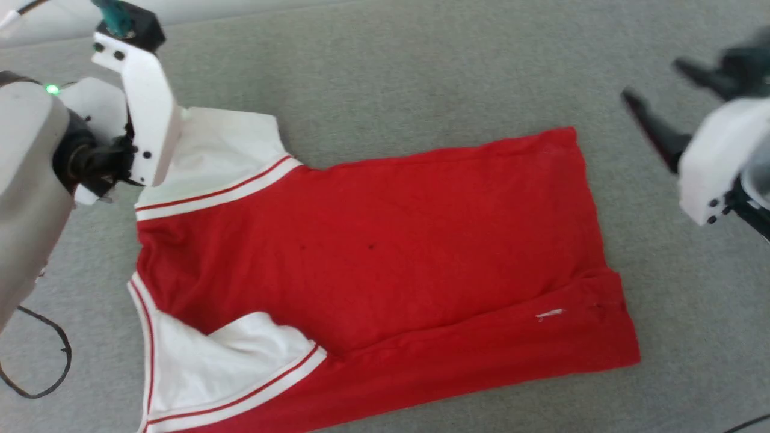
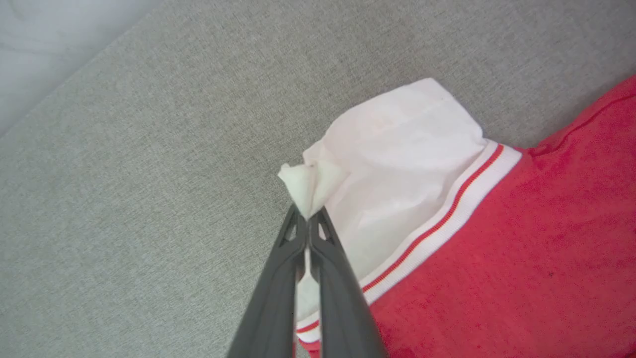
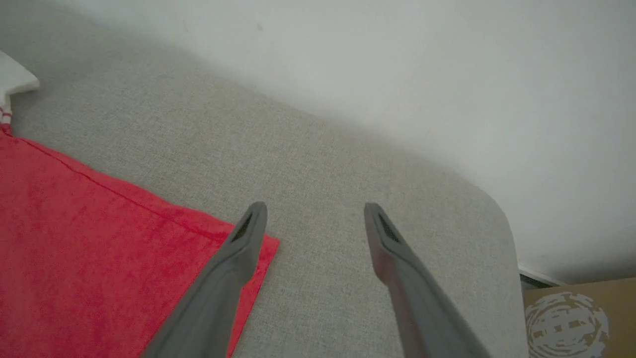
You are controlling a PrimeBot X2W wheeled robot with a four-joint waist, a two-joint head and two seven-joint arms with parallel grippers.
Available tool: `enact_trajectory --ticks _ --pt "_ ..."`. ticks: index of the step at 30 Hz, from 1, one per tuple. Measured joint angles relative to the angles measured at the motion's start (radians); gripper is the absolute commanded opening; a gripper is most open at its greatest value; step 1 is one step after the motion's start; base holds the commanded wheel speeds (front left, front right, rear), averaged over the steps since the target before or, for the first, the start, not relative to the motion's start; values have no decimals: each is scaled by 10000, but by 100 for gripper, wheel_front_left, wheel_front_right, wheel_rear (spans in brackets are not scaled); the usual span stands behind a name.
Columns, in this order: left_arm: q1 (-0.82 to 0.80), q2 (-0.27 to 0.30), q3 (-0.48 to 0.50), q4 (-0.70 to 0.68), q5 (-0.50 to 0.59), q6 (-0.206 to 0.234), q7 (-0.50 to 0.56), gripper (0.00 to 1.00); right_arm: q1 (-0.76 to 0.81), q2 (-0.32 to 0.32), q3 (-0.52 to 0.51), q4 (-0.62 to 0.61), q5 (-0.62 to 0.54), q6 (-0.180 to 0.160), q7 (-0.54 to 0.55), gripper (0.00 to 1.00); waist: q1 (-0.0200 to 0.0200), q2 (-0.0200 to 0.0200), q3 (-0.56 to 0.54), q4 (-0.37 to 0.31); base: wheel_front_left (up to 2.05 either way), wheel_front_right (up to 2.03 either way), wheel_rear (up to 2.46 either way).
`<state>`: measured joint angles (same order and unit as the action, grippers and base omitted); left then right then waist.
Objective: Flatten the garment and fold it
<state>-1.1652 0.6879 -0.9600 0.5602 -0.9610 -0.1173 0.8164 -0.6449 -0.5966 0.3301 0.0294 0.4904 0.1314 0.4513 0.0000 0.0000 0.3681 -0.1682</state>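
Flattening step. Left gripper (image 2: 308, 215) pinching corner of white sleeve (image 2: 397, 149) on garment (image 1: 373, 240); right gripper (image 3: 315, 211) wide, empty, near hem corner (image 3: 263, 246). Next, likely: draw sleeve outward, flat.

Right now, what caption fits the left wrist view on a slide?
Left gripper pinches a white sleeve corner of the garment, over grey cloth.

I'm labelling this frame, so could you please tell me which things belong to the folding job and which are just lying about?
Part of the job: red shirt; left gripper, shut on its white sleeve; right gripper, open; grey surface beneath.
Lying about: black cable; cardboard box.
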Motion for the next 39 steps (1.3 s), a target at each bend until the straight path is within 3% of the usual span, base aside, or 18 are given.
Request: enact_trajectory --ticks 4,10,17,25,26,27,39 --pt "-1 -73 -102 -343 0 -50 -104 0 -1305 -543 1845 1012 1193 2 2665 100 0 0 -98 331 0 0 0" --pt "-135 -500 -215 -639 4 -54 -270 0 -2803 -324 2604 2865 2360 2 4694 100 0 0 -1 808 0 0 0" --pt "-536 -872 -385 -740 31 -58 -523 0 -3192 393 2612 4886 2435 0 4738 100 1 0 433 1261 0 0 0" --pt "-714 -863 -616 -702 -2 -65 -786 0 -3159 575 3149 5622 2596 -2 3739 100 -1 0 853 1602 0 0 0" --pt "-714 -848 -660 -679 -56 -65 -826 0 -3183 522 3239 5614 2667 -2 3657 47 -1 0 875 1610 0 0 0" --pt "-713 -821 -706 -658 -109 -65 -867 0 -3199 474 3325 5597 2681 -2 3524 1 0 0 879 1602 0 0 0" --pt "-104 -564 -713 -491 -779 -65 -2422 0 -2705 40 4128 5104 3591 0 784 0 1 0 61 1408 0 0 0"
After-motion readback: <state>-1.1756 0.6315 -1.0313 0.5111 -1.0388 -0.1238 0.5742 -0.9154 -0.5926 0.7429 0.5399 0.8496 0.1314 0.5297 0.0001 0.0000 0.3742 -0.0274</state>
